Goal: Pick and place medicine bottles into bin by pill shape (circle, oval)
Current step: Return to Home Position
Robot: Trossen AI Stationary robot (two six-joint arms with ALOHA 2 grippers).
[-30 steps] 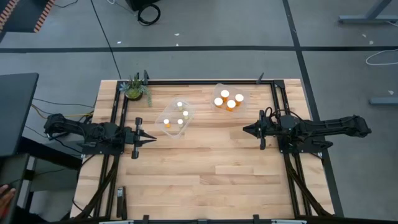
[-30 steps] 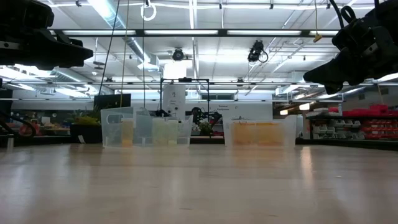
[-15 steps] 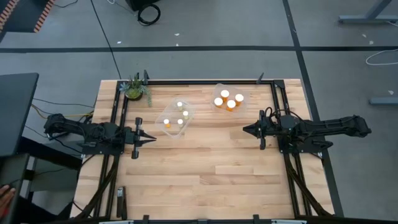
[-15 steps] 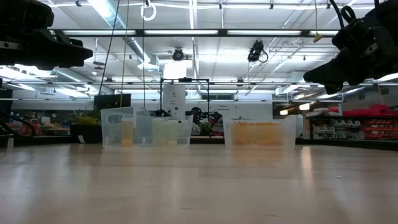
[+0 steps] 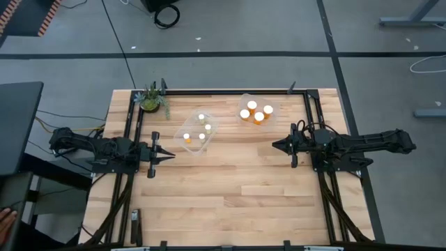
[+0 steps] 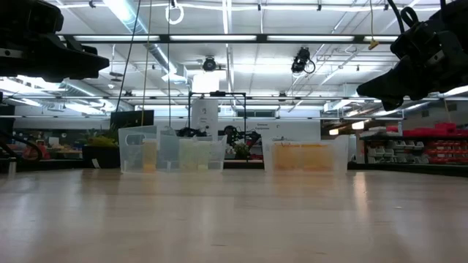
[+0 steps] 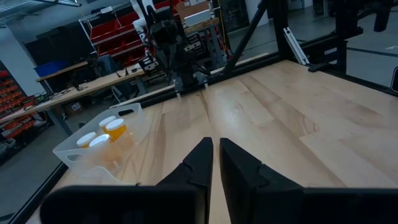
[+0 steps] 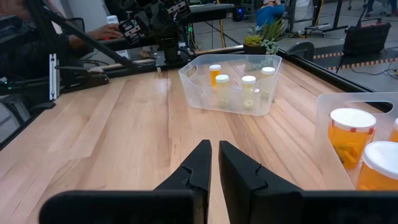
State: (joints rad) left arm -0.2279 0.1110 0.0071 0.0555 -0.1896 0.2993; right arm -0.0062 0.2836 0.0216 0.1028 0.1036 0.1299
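From above, my left gripper (image 5: 167, 155) hangs at the left of the table (image 5: 230, 188), closed up and holding nothing. My right gripper (image 5: 277, 146) hangs at the right, likewise closed on nothing, and the two point at each other across bare wood. In the upper middle of the frame sit two clear bins. The left bin (image 5: 184, 130) holds four small bottles (image 5: 202, 137), white caps up. The right bin (image 5: 245, 100), apart from it and nearer the table's top edge, holds four big bottles (image 5: 258, 116) bunched close. A potted plant (image 5: 152, 100) stands near the table's upper left corner.

At table height, both bins stand in the middle distance. The left bin at centre left shows pale yellow contents and the right bin at centre right an orange mass; I cannot tell single bottles apart here.

Past my left wrist, the jaws meet, and the right bin lies at the lower left with white caps showing.

Past my right wrist, the jaws meet too. The left bin sits at upper centre with its four small bottles upright, and the right bin's rim cuts the right edge with two big bottles inside.
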